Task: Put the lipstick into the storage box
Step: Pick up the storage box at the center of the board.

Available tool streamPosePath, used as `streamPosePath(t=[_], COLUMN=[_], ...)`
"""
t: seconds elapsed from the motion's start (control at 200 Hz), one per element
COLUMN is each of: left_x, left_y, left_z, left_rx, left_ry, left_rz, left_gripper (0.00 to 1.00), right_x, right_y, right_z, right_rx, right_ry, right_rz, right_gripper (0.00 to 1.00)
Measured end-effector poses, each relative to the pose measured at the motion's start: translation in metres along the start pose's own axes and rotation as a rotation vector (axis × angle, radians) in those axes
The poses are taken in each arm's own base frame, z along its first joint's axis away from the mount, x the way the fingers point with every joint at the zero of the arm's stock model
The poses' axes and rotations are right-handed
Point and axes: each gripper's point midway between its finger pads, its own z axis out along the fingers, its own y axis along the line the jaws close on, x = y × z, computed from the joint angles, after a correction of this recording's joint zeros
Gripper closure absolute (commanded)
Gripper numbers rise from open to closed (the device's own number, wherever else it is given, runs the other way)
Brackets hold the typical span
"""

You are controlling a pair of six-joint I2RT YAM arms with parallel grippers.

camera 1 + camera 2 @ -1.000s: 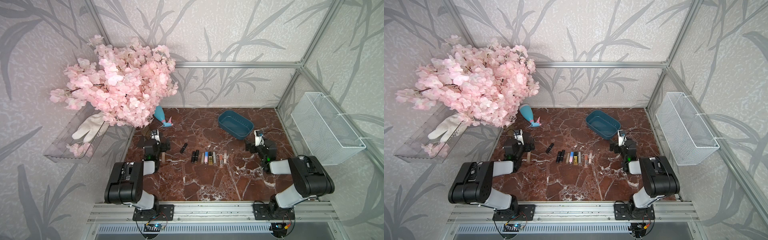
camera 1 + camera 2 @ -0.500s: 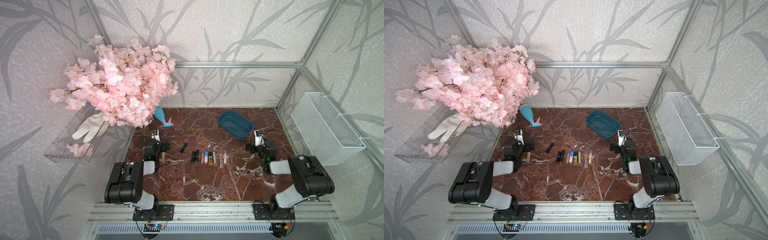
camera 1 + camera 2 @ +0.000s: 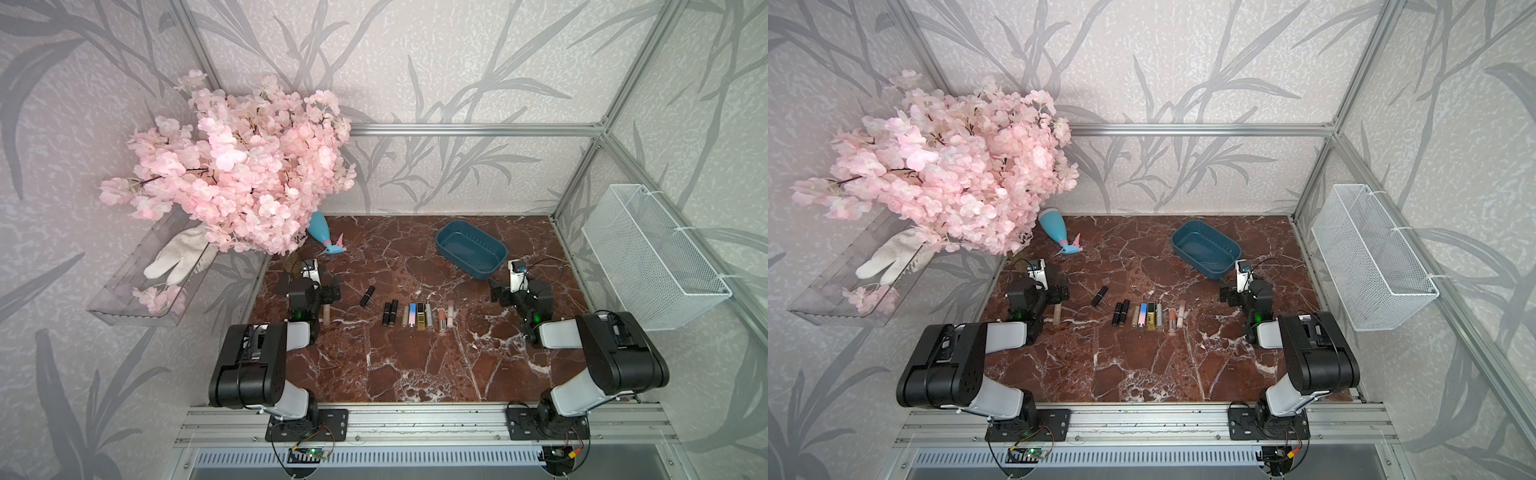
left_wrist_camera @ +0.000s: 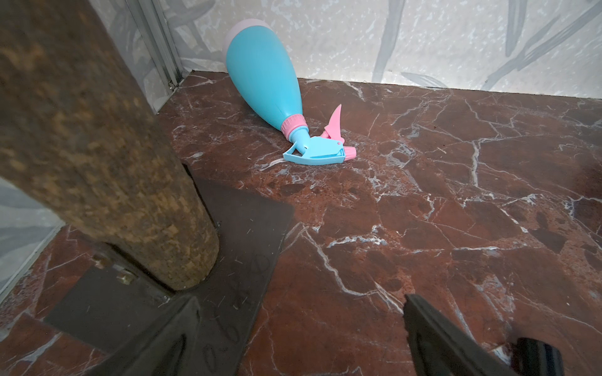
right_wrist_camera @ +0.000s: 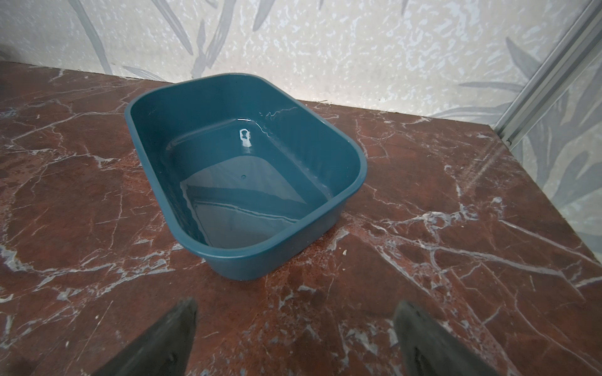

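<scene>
Stillness is the only news: set against a second ago, neither arm has moved and no lipstick has shifted. Left hand (image 3: 308,289) and right hand (image 3: 519,291) both stand with jaws spread wide and nothing between them. The right wrist view shows only bare worktop (image 5: 456,260) between that hand's fingers. The storage box (image 5: 244,267) sits just ahead of the right hand, a little to its left, and it is empty. The row of lipsticks (image 3: 417,314) lies on the worktop between the two hands, off to the right hand's left. A lone black lipstick (image 3: 367,296) lies to the left hand's right, and a beige tube (image 3: 327,314) lies just beside that hand. By my reading the task has not begun: the first pick is yet to come, and the right hand, nearest the box, looks well placed for it.
</scene>
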Motion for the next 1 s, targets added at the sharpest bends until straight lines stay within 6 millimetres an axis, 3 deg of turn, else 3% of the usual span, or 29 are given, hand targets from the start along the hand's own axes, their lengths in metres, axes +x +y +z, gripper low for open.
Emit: streamPosePath(t=[0.375, 0.7, 1.0], left_x=[-0.002, -0.040, -0.033], left_y=[0.004, 0.010, 0.003], left_z=[-0.004, -0.033, -0.064], left_rx=[-0.024, -0.065, -0.072], left_ry=[0.019, 0.024, 0.115], left_rz=[-0.005, -0.067, -0.212], left_gripper=[0.00, 0.00, 0.00], right_x=[-0.005, -0.035, -0.083], right_y=[-0.007, -0.018, -0.027], right_z=[-0.003, -0.028, -0.065], right_rx=[0.042, 0.105, 0.157], right_ry=[-0.004, -0.023, 0.008], right_rz=[0.018, 0.083, 0.264], right_gripper=[0.01, 0.01, 0.01])
